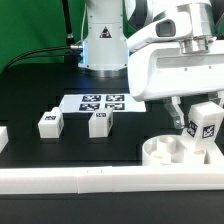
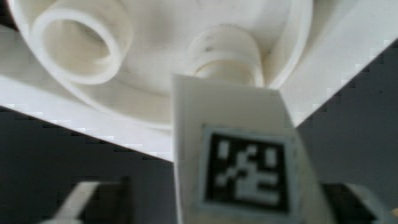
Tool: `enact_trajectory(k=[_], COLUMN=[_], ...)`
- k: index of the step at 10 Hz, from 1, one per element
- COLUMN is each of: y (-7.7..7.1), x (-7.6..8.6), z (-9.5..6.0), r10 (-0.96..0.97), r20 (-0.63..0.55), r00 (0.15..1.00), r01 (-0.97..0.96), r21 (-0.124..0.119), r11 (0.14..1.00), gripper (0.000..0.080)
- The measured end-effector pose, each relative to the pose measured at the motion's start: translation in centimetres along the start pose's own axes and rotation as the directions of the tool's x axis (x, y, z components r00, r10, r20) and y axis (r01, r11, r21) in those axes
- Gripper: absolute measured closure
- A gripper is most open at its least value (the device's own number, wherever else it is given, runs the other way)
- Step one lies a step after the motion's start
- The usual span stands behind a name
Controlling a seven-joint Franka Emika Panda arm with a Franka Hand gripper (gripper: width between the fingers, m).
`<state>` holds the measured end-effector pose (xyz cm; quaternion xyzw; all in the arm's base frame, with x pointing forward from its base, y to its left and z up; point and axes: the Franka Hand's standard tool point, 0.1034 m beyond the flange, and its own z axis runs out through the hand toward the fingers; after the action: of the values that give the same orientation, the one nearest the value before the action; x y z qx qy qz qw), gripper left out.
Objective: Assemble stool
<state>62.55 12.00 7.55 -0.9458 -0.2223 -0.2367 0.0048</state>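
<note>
- The gripper (image 2: 224, 203) is open: its fingers (image 2: 86, 200) flank the tagged leg (image 2: 240, 150) without touching it, a dark gap on the wrist view's left side.
- That leg stands in a socket of the round seat (image 1: 160, 150), by the bench's front edge, on the exterior view's right.

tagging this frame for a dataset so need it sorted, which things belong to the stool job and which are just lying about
Job: round seat; leg over the seat; middle leg; leg on the exterior view's left.
Lying about: marker board; white border rail.
</note>
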Motion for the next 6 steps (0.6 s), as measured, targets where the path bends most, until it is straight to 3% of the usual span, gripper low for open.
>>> enact_trajectory(k=[1,2,6], y=[0.0,0.0,0.2], x=[0.0,0.1,1.9], z=[0.0,-0.1,-3.0], r10=[0.000,0.000,-0.011], r20=[0.000,0.001,0.060], r00=[1.000,1.000,0.998], r01=[0.000,0.000,0.011], r21=[0.000,0.000,0.012], r11=[1.000,1.000,1.000], gripper=[0.0202,0.0166,0.0151])
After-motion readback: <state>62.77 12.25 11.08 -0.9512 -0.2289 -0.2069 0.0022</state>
